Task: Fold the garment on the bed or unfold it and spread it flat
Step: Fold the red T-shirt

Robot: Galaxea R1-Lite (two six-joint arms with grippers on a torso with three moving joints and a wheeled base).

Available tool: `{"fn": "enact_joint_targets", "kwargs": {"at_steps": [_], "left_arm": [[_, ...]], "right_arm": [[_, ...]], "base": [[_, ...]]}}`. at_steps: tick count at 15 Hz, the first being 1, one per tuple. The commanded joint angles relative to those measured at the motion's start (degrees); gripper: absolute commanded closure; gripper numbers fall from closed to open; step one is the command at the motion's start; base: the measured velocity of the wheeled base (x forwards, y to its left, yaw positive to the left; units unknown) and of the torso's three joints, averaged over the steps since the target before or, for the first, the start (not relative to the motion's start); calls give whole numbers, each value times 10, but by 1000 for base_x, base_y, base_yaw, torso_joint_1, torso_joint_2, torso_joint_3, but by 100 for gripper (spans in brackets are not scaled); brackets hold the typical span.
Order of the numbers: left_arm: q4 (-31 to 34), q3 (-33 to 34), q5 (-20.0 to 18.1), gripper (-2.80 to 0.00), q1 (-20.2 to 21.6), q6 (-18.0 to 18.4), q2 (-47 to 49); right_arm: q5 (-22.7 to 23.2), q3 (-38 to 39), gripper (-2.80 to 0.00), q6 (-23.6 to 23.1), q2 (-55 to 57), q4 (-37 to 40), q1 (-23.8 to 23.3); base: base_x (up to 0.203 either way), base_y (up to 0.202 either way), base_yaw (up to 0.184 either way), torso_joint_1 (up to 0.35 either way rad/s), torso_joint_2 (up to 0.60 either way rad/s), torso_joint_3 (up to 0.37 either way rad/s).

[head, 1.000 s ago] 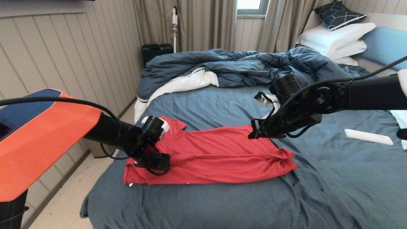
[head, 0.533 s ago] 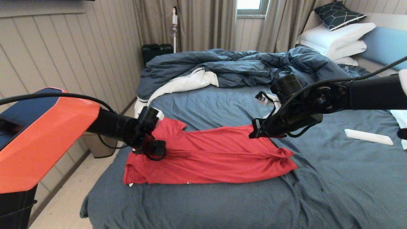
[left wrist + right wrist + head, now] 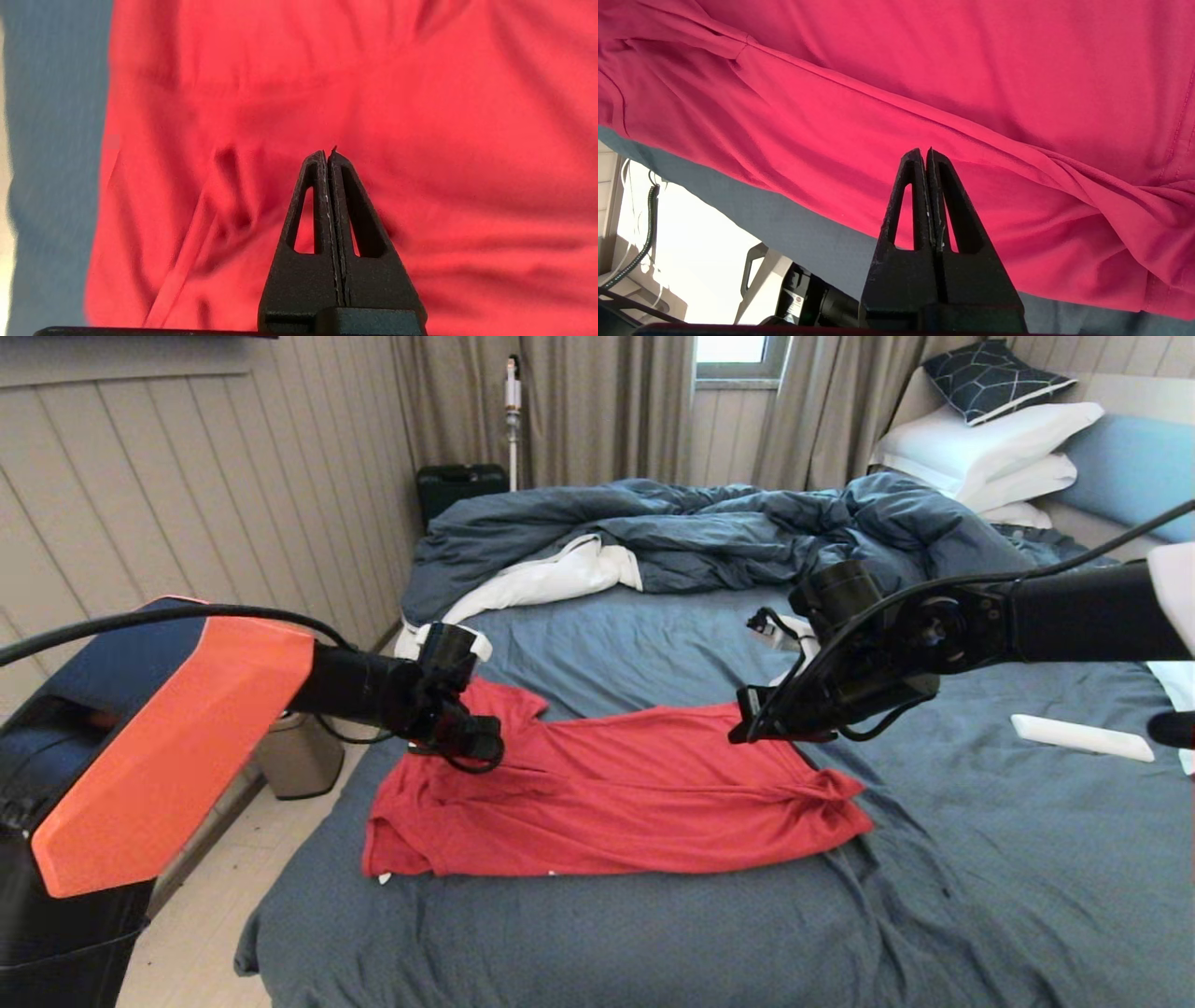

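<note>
Broadly, the bed [image 3: 597, 943] leaves a wide band of bare blue sheet on the near side of the one red T-shirt [image 3: 616, 793], and another stretch of bare sheet beyond the shirt, up to the rumpled dark blue duvet [image 3: 709, 527]. The shirt lies flattened but creased near the bed's left edge, its left corner close to that edge, with the floor and a small bin [image 3: 299, 756] just past it. On the sheet to the right of the shirt, well apart from it, rests one white bar-shaped thing [image 3: 1083, 737]. Two arms reach in, one from each side of the shirt. The left gripper [image 3: 329, 154] hangs over the shirt's left part near the sleeve, its jaws pressed together with no cloth between them; red cloth fills the wrist view under the tips. The right gripper [image 3: 923, 154] sits over the shirt's far edge, short of its right end, jaws likewise pressed together and empty, above a long fold of the shirt. Whether either tip touches the cloth cannot be told.
</note>
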Motion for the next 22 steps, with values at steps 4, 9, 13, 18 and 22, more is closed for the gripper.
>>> {"fn": "enact_joint_targets", "kwargs": {"at_steps": [4, 9, 13, 18, 22], "left_arm": [[12, -33, -2, 0, 0, -38, -19], [53, 127, -54, 0, 17, -50, -169], [-16, 283, -95, 0, 25, -77, -237], [-28, 293, -100, 0, 26, -80, -240], [-29, 292, -101, 0, 26, -80, -240]], "right_arm": [[1, -7, 0, 0, 1, 1, -14], [-3, 21, 0, -40, -5, 7, -92], [-5, 123, 0, -85, -18, 6, -117], [-10, 204, 0, -103, -65, 1, -148], [-17, 192, 0, -109, -26, -6, -152]], "base": [[0, 0, 0, 0, 0, 0], [0, 0, 0, 0, 0, 0], [0, 0, 0, 0, 0, 0], [0, 0, 0, 0, 0, 0], [0, 0, 0, 0, 0, 0]]}}
